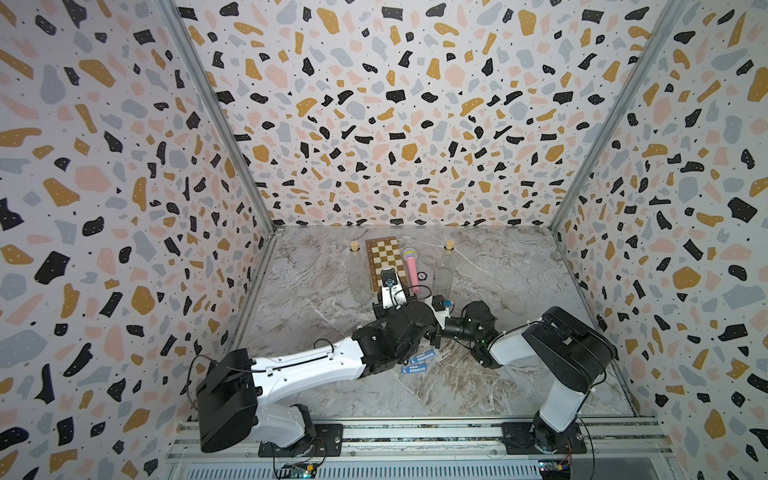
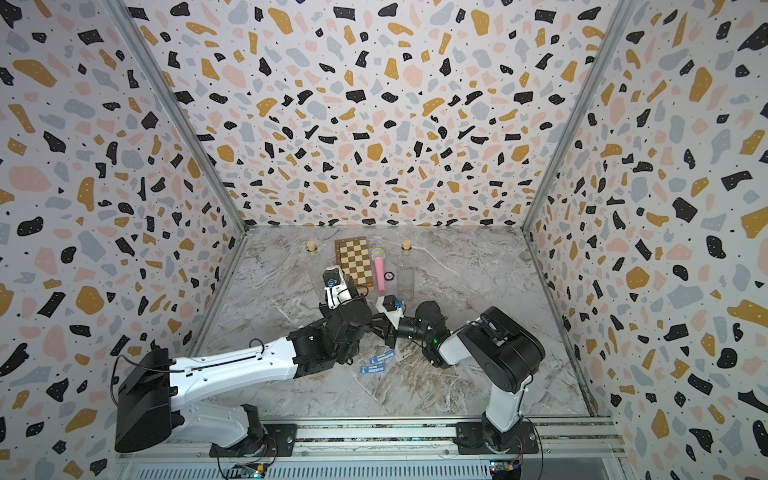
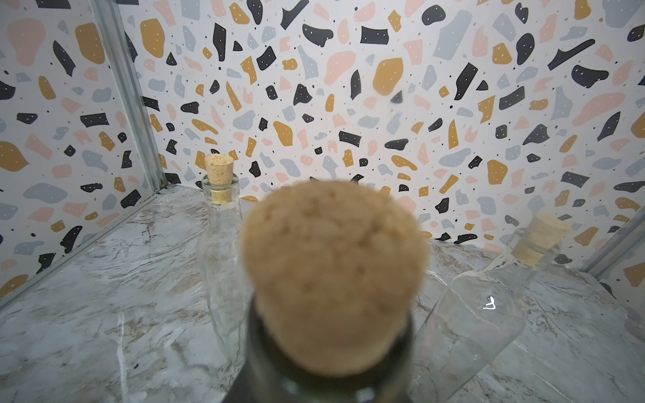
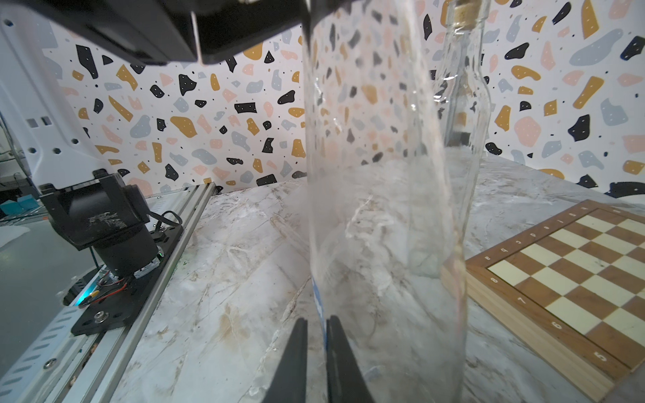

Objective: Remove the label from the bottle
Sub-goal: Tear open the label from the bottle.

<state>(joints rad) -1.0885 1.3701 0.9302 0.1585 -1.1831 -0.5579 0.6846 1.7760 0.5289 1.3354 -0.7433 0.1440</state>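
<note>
- Centrally, the left arm (image 1: 307, 365) stretches low from its rail base, forearm almost level, wrist bent over the middle of the tabletop (image 1: 478, 386).
- The left tool (image 1: 415, 326) is clamped on the upper part of the clear bottle (image 4: 366, 174), with the cork (image 3: 331, 272) right under its wrist camera.
- The right arm (image 1: 561, 353) rises, folds at a high elbow and reaches inward and low.
- The right tool (image 4: 318, 322) has its fingers almost together, closing around the blue-and-white label (image 4: 317, 296) edge at the bottle's side.
- The bottle is near the chessboard (image 4: 576, 279).
</note>
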